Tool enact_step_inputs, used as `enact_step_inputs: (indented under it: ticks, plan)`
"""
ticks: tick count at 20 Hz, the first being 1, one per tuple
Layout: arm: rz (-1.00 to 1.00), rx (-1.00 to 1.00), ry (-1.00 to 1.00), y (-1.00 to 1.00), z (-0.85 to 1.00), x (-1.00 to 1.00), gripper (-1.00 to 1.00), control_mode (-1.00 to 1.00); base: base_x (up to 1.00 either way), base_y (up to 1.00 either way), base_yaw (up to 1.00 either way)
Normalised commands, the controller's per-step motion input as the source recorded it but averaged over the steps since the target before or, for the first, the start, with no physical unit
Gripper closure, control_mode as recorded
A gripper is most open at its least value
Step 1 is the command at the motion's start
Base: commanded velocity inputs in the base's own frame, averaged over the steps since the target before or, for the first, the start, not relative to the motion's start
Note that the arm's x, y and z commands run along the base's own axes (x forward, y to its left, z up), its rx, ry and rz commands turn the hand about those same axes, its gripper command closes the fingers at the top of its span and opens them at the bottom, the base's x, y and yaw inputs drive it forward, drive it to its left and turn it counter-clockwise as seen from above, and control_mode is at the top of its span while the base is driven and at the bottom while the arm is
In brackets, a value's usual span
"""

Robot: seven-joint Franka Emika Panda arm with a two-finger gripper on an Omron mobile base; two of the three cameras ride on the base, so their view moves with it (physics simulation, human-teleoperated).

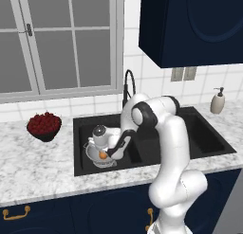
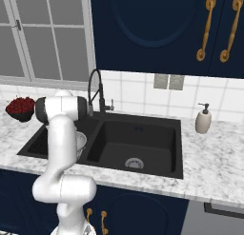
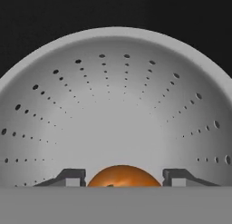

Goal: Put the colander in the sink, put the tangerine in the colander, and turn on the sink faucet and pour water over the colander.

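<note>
The tangerine (image 3: pixel 123 175) is seen low inside the colander (image 3: pixel 116 105), between the two finger tips, one at 9 o'clock of it and one at 3 o'clock. Whether the jaws grasp the fruit or are released cannot be told, since the contact is cut off. The colander (image 1: pixel 97 155) is seated in the basin of the sink (image 1: pixel 199 133) nearer the window, with the gripper (image 1: pixel 105 155) lowered into it. The sink faucet (image 1: pixel 128 86) stands at 1 o'clock of the colander, behind the basins. A bowl of berries (image 1: pixel 44 126) is set on the tabletop (image 1: pixel 33 166) at 10 o'clock. The second step is judged to be closing. Next, the fruit is to be left in the colander, the hand lifted clear, and the faucet reached.
</note>
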Motion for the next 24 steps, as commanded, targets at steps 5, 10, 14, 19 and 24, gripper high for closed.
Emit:
enact_step_inputs:
  ticks: [5, 10, 14, 19, 24]
  plan:
    - [0.00, 0.00, 0.00, 0.00, -0.07, 0.00, -1.00, -1.00, 0.00, 0.00, 0.00]
    - [0.00, 0.00, -0.05, 0.00, 0.00, 0.00, -1.00, -1.00, 0.00, 0.00, 0.00]
    - [0.00, 0.01, -0.18, 0.00, 0.32, -0.05, -1.00, -1.00, 0.00, 0.00, 0.00]
    - [0.00, 0.03, -0.14, 0.03, 0.98, -0.53, -1.00, -1.00, 0.00, 0.00, 0.00]
    - [0.00, 0.00, 0.05, 0.07, 1.00, -0.21, -1.00, -1.00, 0.00, 0.00, 0.00]
